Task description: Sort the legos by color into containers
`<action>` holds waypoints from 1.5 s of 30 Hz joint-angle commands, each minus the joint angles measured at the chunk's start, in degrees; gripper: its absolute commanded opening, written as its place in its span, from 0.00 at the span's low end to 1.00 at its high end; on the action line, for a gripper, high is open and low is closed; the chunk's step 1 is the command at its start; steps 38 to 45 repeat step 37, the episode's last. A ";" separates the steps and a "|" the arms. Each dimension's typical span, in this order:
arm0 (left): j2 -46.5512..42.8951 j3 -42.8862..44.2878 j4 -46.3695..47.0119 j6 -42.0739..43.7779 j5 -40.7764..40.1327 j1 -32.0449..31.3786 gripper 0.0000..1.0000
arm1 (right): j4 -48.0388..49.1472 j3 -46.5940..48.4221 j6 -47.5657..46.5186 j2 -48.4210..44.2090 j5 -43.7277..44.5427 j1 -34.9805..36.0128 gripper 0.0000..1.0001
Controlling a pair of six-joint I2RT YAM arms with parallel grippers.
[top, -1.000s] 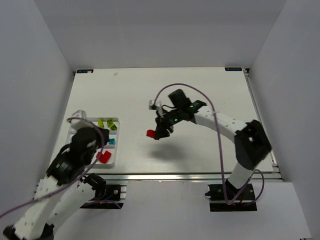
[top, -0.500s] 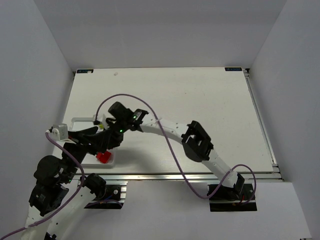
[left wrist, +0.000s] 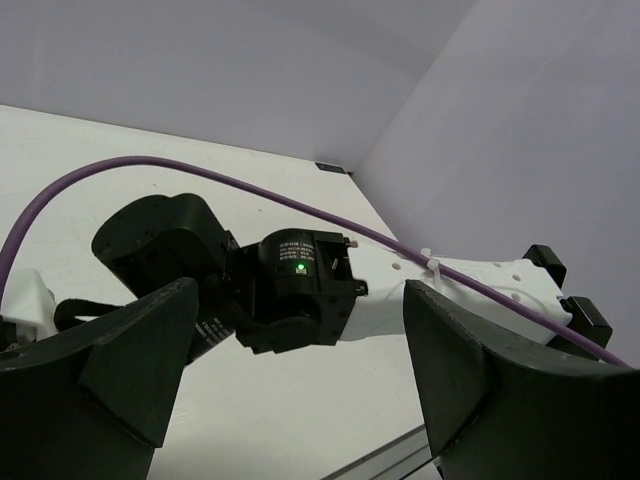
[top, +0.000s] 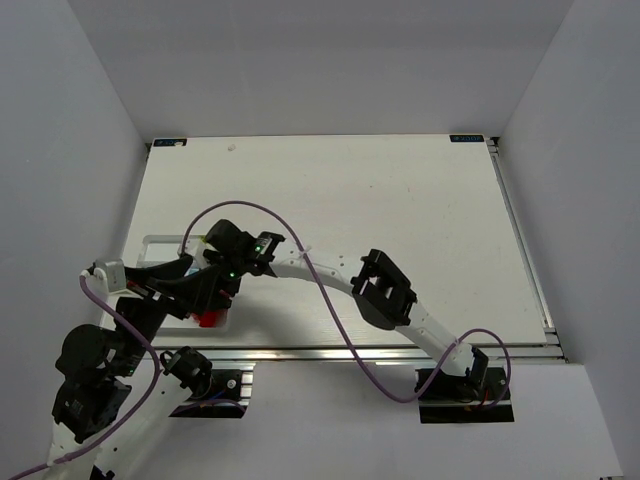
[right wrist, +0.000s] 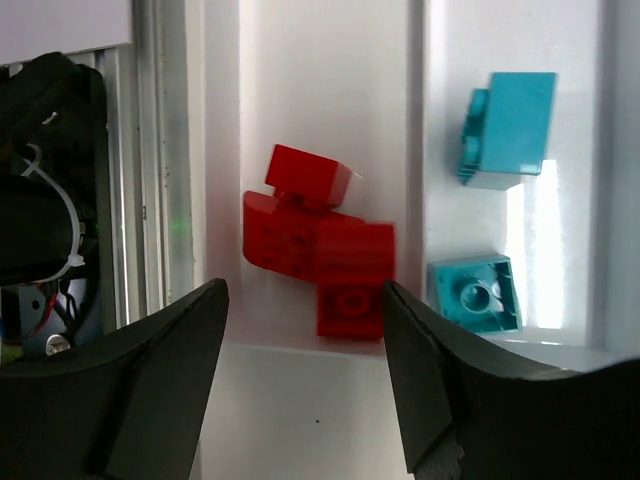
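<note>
My right gripper [right wrist: 303,300] hangs open above the containers, a white divided tray [right wrist: 415,120]. Nothing sits between its fingers. Right below it several red legos [right wrist: 320,240] lie heaped in one compartment, the nearest one blurred. Two cyan legos [right wrist: 505,130] lie in the neighbouring compartment. From above, the right arm reaches across to the tray [top: 160,240] at the near left, and a red lego [top: 208,320] shows beside the right gripper [top: 215,292]. My left gripper [left wrist: 300,350] is open and empty, raised at the tray's left side [top: 165,287], facing the right arm's wrist [left wrist: 290,290].
The aluminium rail [top: 400,350] runs along the table's near edge, close to the tray's front end. A purple cable [top: 330,300] loops over the right arm. White walls enclose the table at the left, right and back.
The right arm swept left from mid-table to the tray, carrying a red lego, and opened; the lego now lies in the red compartment. The left gripper opened and rose.
</note>
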 commanded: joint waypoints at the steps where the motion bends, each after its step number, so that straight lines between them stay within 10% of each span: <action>1: 0.23 1.24 -0.28 -0.29 1.16 0.34 0.93 | 1.96 -0.18 0.57 -3.30 1.01 -0.57 0.69; 5: 0.49 1.33 0.33 -0.90 1.51 0.34 0.92 | 0.91 -2.63 0.57 -8.31 0.39 -1.88 0.60; 7: 0.66 1.33 1.30 -1.34 2.21 0.34 0.85 | 1.60 -7.88 1.45 -13.47 -0.75 -4.07 0.07; 10: 1.19 0.71 2.62 -1.61 3.09 0.34 0.57 | 4.23 -16.59 3.29 -23.65 -1.62 -6.28 0.00; 12: 1.37 -1.04 4.12 -1.96 4.06 0.34 0.21 | 9.32 -27.57 5.31 -29.83 -4.68 -10.76 0.00; 16: 4.70 -5.61 6.49 -3.01 3.71 -0.44 0.00 | 15.31 -42.69 7.70 -46.62 -7.34 -20.42 0.06; 19: 13.56 -7.72 6.75 -3.19 5.98 -0.45 0.00 | 14.27 -50.27 3.41 -55.65 -6.91 -26.84 0.69; 20: 19.42 -7.90 7.45 -2.32 7.04 0.07 0.04 | 13.83 -51.85 2.52 -57.96 -4.99 -27.90 0.87; 24: 32.61 -7.73 11.06 2.42 14.16 0.08 0.87 | 9.35 -57.57 0.75 -68.85 6.76 -33.70 0.89; 25: 34.66 -7.73 12.98 3.30 15.04 0.08 0.95 | 9.17 -60.27 0.40 -70.53 8.98 -33.88 0.89; 33: 44.52 -7.99 20.99 15.26 20.58 0.08 0.98 | 15.14 -76.82 -2.16 -90.92 27.53 -33.80 0.89; 45: 44.00 -11.49 23.62 18.25 20.85 0.08 0.98 | 17.77 -81.65 -1.71 -94.81 28.96 -34.76 0.89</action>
